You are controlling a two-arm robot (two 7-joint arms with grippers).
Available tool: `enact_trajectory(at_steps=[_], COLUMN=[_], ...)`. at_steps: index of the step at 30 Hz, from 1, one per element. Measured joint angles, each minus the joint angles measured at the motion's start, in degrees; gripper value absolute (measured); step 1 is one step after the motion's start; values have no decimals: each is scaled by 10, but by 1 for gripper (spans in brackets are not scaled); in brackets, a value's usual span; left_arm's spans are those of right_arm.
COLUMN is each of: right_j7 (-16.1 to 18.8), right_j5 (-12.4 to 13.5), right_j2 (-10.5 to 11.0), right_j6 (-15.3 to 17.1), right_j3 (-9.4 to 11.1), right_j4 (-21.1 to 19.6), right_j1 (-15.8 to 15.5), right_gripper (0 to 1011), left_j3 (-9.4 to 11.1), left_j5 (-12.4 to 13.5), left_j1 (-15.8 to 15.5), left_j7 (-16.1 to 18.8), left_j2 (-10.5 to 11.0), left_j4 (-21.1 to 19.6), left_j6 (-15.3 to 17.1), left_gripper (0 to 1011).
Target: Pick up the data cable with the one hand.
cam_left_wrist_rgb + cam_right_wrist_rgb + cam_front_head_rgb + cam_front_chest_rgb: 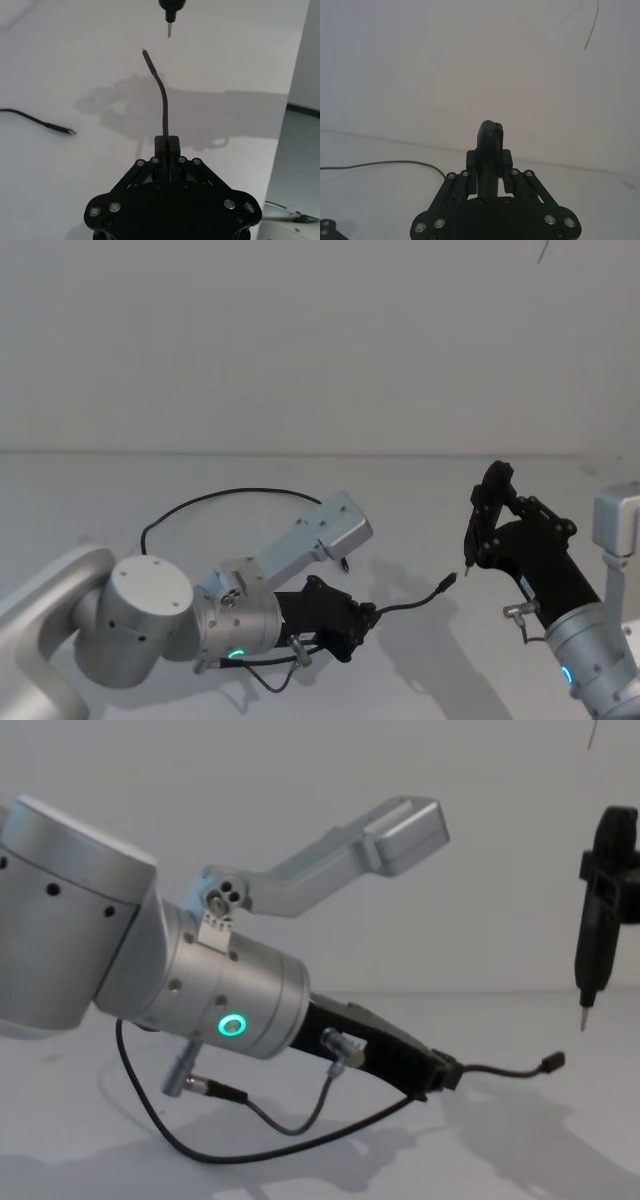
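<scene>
The data cable (pixel 230 493) is a thin black cord arcing across the white table behind my left arm. My left gripper (pixel 368 615) is shut on the cable near one end, low over the table. A short stretch of cable (pixel 162 100) sticks out past the closed fingers (pixel 166 142), ending in a small plug (pixel 550 1063). The cable's other plug (pixel 60 130) lies on the table. My right gripper (pixel 487 530) is shut on a narrow upright black tool (pixel 595 950). The tool's metal tip (pixel 170 27) hangs just above and beyond the held plug, not touching it.
A short grey wire with silver plugs (pixel 290 1120) hangs from my left wrist. A grey camera bracket (pixel 320 535) juts out above that arm. The white table (pixel 100 500) runs back to a plain white wall, and its near edge drops off on my side.
</scene>
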Motion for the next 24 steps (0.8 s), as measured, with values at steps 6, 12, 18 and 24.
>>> enact_trajectory(at_steps=[6,12,18,24], right_j7=[4,1,-14,-22], right_j5=[-5,-22,-46,-60], right_j2=[0,-1,-6,-10], right_j6=[1,3,1,-8], right_j3=[2,2,-1,-3], right_j4=[-1,3,14,23], right_j1=[10,21,32,42], right_gripper=[279,279,279,279], left_j3=[-6,-14,-22,-27], left_j5=[16,31,41,47], left_j1=[11,21,30,36], left_j7=[0,2,3,3], left_j2=[20,39,54,63], left_j4=[-22,-42,-59,-68], left_j6=[-50,-100,-140,-162], left_gripper=[35,35,35,35])
